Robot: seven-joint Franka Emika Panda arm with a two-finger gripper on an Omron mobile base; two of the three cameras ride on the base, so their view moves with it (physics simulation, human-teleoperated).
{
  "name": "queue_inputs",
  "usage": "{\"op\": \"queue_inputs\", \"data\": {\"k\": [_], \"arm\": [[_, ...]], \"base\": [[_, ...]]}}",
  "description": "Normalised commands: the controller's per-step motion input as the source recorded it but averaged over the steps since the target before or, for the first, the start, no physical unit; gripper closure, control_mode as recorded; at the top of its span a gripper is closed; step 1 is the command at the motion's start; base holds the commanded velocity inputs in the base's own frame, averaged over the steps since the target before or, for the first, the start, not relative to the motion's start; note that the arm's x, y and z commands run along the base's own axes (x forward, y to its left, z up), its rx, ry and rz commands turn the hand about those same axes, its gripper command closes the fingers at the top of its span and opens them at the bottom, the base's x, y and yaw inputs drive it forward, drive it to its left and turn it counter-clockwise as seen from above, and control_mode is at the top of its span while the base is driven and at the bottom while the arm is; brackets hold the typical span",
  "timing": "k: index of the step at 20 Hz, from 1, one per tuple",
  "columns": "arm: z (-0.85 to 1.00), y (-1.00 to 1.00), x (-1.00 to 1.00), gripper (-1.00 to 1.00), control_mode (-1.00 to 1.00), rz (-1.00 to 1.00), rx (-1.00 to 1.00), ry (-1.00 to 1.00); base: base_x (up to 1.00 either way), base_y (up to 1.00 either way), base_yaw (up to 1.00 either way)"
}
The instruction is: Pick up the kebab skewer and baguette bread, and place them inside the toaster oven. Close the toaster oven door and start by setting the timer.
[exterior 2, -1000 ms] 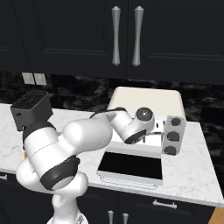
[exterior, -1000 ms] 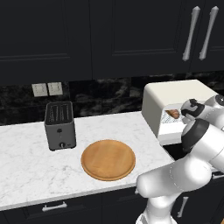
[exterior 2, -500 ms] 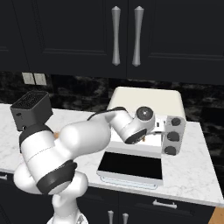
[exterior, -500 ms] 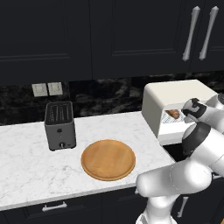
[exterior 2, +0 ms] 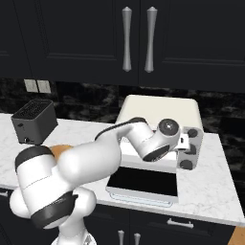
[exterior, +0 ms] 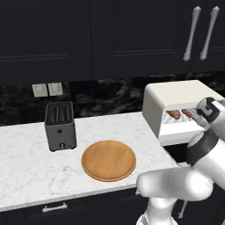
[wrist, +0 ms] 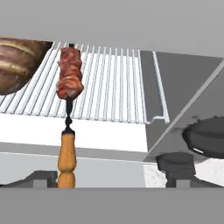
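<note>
Your gripper [wrist: 111, 175]: spread, empty | kebab skewer [wrist: 69, 92] ahead-left on rack beside baguette bread [wrist: 17, 63] | toaster oven door [exterior 2: 142, 181] below you, open.

No readable text, label, brand or number on anything.

Kitchen; marble counter [exterior: 26, 162], toaster [exterior: 60, 126]
</note>
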Motion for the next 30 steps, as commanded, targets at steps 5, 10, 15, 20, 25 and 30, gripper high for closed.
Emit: {"op": "queue_inputs", "data": {"k": [5,10,15,20,25,30], "arm": [[0.0,-0.25,-0.78,-1.0,-1.0,0.0,0.03,0.04],[-0.02,-0.14,-0.21,-1.0,-1.0,0.0,0.0,0.08],[-0.05,0.0,0.15,-1.0,-1.0,0.0,0.0,0.05],[-0.03,0.0,0.24,-1.0,-1.0,-0.01,0.0,0.03],[-0.09,-0.03,0.2,-1.0,-1.0,-0.01,0.0,0.0],[-0.02,0.0,0.11,-1.0,-1.0,0.0,0.0,0.0]], "base": [[0.0,0.0,0.0],[0.0,0.0,0.0],[0.0,0.0,0.0],[0.0,0.0,0.0],[0.0,0.0,0.0],[0.0,0.0,0.0]]}}
